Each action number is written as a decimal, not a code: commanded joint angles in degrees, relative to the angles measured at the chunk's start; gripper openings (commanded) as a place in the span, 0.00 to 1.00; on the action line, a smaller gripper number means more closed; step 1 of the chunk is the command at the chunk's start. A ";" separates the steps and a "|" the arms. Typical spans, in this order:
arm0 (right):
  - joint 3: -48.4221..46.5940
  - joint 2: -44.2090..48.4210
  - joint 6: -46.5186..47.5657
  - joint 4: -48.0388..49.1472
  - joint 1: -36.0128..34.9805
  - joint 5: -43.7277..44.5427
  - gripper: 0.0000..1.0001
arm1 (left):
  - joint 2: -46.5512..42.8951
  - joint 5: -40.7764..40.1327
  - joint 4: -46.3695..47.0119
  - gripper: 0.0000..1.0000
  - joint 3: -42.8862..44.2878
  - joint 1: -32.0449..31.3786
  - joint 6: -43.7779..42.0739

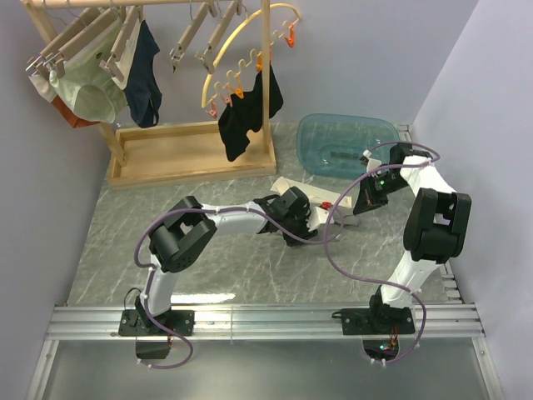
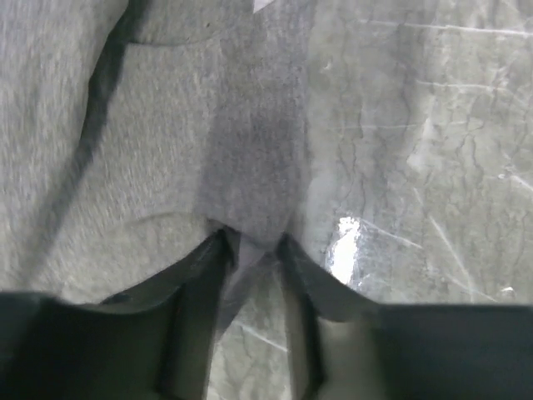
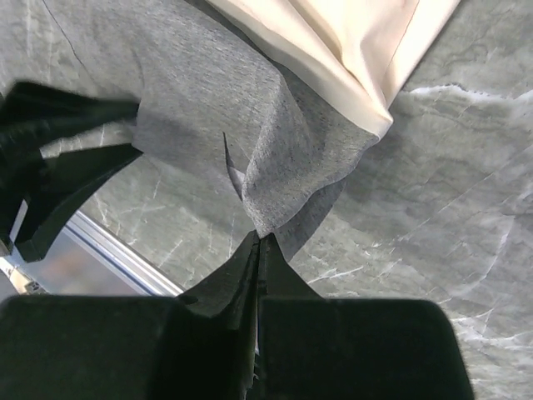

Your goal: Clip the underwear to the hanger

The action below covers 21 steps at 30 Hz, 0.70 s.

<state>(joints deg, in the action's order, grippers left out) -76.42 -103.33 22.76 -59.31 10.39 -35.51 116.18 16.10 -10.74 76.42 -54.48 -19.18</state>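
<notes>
The underwear [image 3: 208,133], grey fabric, is stretched low over the table between my two grippers. In the top view it is mostly hidden under them. My left gripper [image 1: 297,227] is closing on a fold of the underwear's edge [image 2: 250,167], with its jaws not yet shut on the cloth [image 2: 251,243]. My right gripper [image 1: 365,202] is shut tight on a corner of the underwear [image 3: 263,237]. The hanger [image 1: 283,184] lies on the table just behind the grippers. A cream cloth [image 3: 350,50] lies over the far edge of the fabric. A small red part [image 1: 326,204] shows beside it.
A wooden rack [image 1: 191,154] stands at the back left with several hangers, pale green briefs [image 1: 87,92], navy briefs [image 1: 146,79], a yellow curved hanger [image 1: 241,37] and a black garment [image 1: 246,117]. A blue translucent tub [image 1: 346,143] sits at the back right. Walls close both sides.
</notes>
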 commanded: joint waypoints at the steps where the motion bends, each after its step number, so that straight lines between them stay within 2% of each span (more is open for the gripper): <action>1: -2.50 0.41 -0.18 -0.63 0.33 -1.06 0.00 | 2.03 -0.71 -0.59 0.36 1.80 -1.24 -2.62; 2: -2.59 0.50 -0.09 -0.81 0.33 -1.14 0.00 | 2.12 -0.37 -1.73 0.18 1.54 -1.24 -2.70; 3: -2.76 0.58 -0.09 -1.07 0.33 -1.14 0.00 | 1.69 -0.28 -2.26 0.10 0.75 -1.24 -2.71; 5: -2.77 0.93 0.00 -1.25 0.33 -1.41 0.00 | 0.02 0.77 -3.84 0.00 -1.79 -1.07 -2.27; 9: -2.85 1.72 0.18 -2.91 0.33 -1.76 0.00 | -11.63 8.13 -9.70 0.00 -5.49 1.12 0.36; 15: -1.45 7.96 -0.70 -5.37 0.15 -2.46 0.00 | -29.49 15.98 -21.68 0.00 -1.90 3.23 4.14; 20: -6.97 11.31 -3.16 -6.87 -0.81 -3.43 0.00 | -32.95 17.64 -26.61 0.00 5.47 8.85 6.96; 21: -8.38 10.70 -3.95 -7.22 -0.90 -3.69 0.00 | -32.17 18.61 -26.96 0.00 6.80 12.52 7.40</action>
<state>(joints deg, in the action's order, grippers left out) -79.70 -94.52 20.99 -65.41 10.07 -37.50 83.02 30.50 -32.80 79.37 -47.46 -14.61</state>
